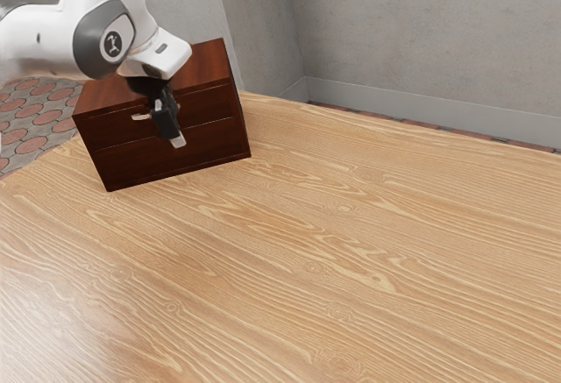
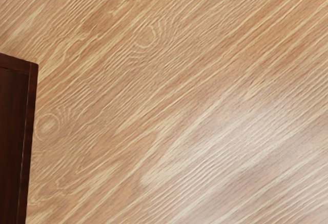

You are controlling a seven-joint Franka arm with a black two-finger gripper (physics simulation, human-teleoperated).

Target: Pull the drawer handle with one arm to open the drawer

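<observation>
A dark red-brown wooden cabinet (image 1: pixel 203 142) stands on the table at the exterior view's upper left. Its front shows two drawer panels, one above the other, both flush with the body. A small pale handle (image 1: pixel 140 117) sits on the upper panel (image 1: pixel 210 102). My black gripper (image 1: pixel 175 138) hangs in front of that panel, pointing down, covering the middle of the handle in the exterior view. In the wrist view a corner of the cabinet (image 2: pixel 15 142) lies beside the hand, with bare table under the hand.
The light wooden table (image 1: pixel 351 251) stretches wide toward the exterior view's right and front. Behind it runs a grey wall with a baseboard (image 1: pixel 438 111). Patterned floor with red discs (image 1: pixel 35 120) shows past the table's edge beside the cabinet.
</observation>
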